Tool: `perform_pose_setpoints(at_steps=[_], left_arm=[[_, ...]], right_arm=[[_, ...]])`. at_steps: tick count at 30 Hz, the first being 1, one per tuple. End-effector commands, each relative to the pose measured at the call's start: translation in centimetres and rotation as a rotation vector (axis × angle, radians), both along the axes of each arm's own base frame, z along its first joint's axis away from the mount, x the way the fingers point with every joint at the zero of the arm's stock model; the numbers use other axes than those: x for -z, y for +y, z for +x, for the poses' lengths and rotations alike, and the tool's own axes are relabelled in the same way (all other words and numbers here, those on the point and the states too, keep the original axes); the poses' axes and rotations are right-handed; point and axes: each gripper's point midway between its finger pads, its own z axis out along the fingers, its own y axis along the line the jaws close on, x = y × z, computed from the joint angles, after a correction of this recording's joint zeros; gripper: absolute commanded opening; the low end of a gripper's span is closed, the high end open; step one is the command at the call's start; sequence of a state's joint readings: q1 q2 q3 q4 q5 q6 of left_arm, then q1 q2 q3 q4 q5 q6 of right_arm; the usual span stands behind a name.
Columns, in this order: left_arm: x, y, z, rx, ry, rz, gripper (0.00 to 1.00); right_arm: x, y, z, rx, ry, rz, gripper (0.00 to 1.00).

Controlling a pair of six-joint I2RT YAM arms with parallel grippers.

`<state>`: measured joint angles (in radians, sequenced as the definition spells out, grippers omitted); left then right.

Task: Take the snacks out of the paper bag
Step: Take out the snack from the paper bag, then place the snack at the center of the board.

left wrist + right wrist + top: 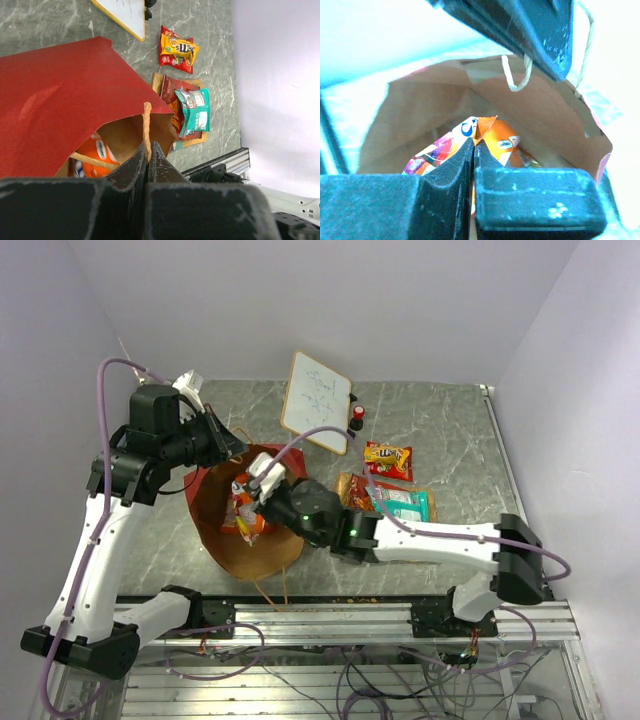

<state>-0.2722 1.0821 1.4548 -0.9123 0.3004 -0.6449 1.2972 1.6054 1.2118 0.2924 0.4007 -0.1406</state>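
Paper bag (pixel 245 535) sat left of centre on the grey marble table (pixel 450 440), red outside, brown inside, mouth open toward the top camera. Inside I saw an orange packet (pixel 497 140) with a second, pinkish wrapper beside it; I could not tell what lay lower in the bag. My right gripper (pixel 474 144) was at the bag's mouth, fingers pressed together on the top corner of that pinkish wrapper. My left gripper (pixel 147 150) was at the far-left rim, fingers pinched shut on the tan loop handle (pixel 147 122), holding that side of the bag up. Out on the table, right of the bag: a teal-white packet (pixel 405 503) lying on top of a dark red packet (pixel 353 488), and a yellow-and-red packet (pixel 388 459) just beyond them, apart. Further back, a tilted whiteboard (pixel 317 402) with a small red-and-black bottle (pixel 356 418) at its right edge.
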Motion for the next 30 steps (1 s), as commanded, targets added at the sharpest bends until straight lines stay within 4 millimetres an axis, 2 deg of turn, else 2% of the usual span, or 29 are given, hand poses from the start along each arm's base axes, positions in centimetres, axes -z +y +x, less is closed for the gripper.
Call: perform_pose_setpoints(at_steps=[1,4,7,11,13,15,17,19,21,23,26,30], left_arm=[[-1.5,-0.2,0.2,0.018,-0.050,0.001,0.07],[-1.5,-0.1,0.6,0.012,-0.054,0.014,0.07],[-1.1,0.2,1.0,-0.001,-0.049,0.033,0.07],[-0.8,0.4,1.5,-0.024,-0.043,0.038,0.07],[-0.6,0.4,1.8,-0.038,-0.042,0.036,0.07],[-0.5,0.6,2.1,-0.054,-0.036,0.036,0.07],[-0.3,0.8,2.3,-0.072,-0.031,0.042,0.07],[-0.1,1.0,2.4,-0.088,-0.024,0.048,0.07],[0.0,1.0,2.4,-0.092,-0.020,0.048,0.07],[0.0,1.1,2.4,-0.094,-0.018,0.049,0.07],[-0.1,1.5,2.2,-0.107,-0.015,0.064,0.07],[-0.4,1.8,1.8,-0.121,-0.021,0.067,0.07]], right_arm=[[-3.3,-0.4,-4.3,-0.171,0.192,0.120,0.00],[-5.3,-2.6,-5.7,-0.203,0.224,0.140,0.00],[-7.2,-5.8,-6.0,-0.182,0.201,0.132,0.00],[-10.7,-11.3,-4.2,0.010,0.168,0.194,0.00],[-13.3,-14.0,-3.8,0.071,0.149,0.269,0.00],[-15.5,-15.8,-3.7,0.102,0.133,0.332,0.00],[-17.0,-17.9,-2.9,0.186,0.116,0.360,0.00],[-17.6,-20.6,-1.4,0.342,0.101,0.362,0.00],[-17.1,-23.9,0.1,0.542,0.087,0.343,0.00],[-15.7,-26.4,1.0,0.704,0.061,0.272,0.00],[-11.4,-28.5,1.3,0.862,0.061,0.039,0.00],[-5.8,-29.8,1.3,1.007,0.203,-0.108,0.00]])
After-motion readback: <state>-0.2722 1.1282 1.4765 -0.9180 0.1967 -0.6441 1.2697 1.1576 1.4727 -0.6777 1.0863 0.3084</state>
